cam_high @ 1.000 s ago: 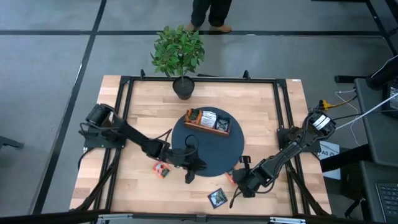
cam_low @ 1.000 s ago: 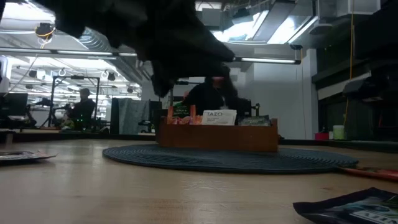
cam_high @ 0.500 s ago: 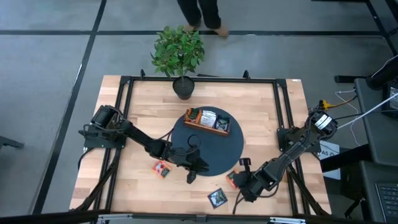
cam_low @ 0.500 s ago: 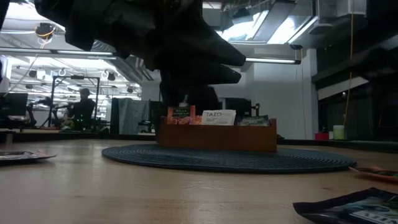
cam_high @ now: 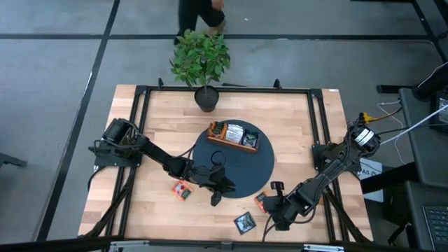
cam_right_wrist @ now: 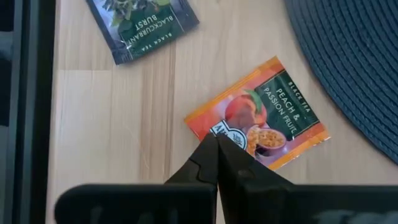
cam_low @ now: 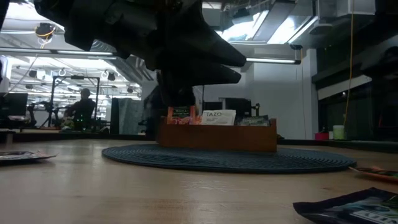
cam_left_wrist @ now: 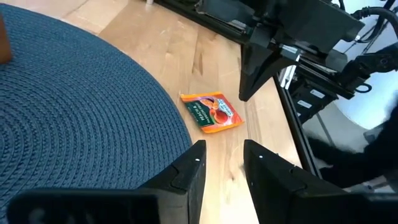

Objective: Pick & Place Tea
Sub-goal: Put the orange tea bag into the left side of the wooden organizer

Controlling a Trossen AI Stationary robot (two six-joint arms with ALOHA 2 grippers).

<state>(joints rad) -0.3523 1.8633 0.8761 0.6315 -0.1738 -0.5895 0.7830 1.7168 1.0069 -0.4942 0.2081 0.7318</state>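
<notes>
On the light wooden tabletop [cam_high: 154,126], the left arm reaches in from the left edge, and the left gripper [cam_high: 217,190] hangs over the near rim of the round dark blue woven mat [cam_high: 238,171]. Its two dark fingers [cam_left_wrist: 189,171] stand spread apart with nothing between them. Just beside that arm, on bare wood left of the mat, lies a small flat orange tea sachet [cam_high: 183,190].

On the back part of the mat stands the long brown wooden tray [cam_high: 233,138], holding upright sachets: orange ones at one end, a white one [cam_low: 219,116] in the middle and dark ones at the other end. Behind the mat, at the far table edge, is a green leafy plant in a dark pot [cam_high: 201,59], and a person's legs [cam_high: 196,12] show on the floor beyond it.

Right of the mat's near rim lies a second orange sachet printed with peach and passion fruit [cam_right_wrist: 258,118], flat on the wood and just clear of the mat. The right gripper [cam_right_wrist: 217,146] is directly above its near corner, fingers pressed together and pinching nothing; whether the tips touch the sachet cannot be told. Nearby, toward the front edge, lies a dark blackcurrant sachet [cam_high: 245,222], apart from the orange one.
</notes>
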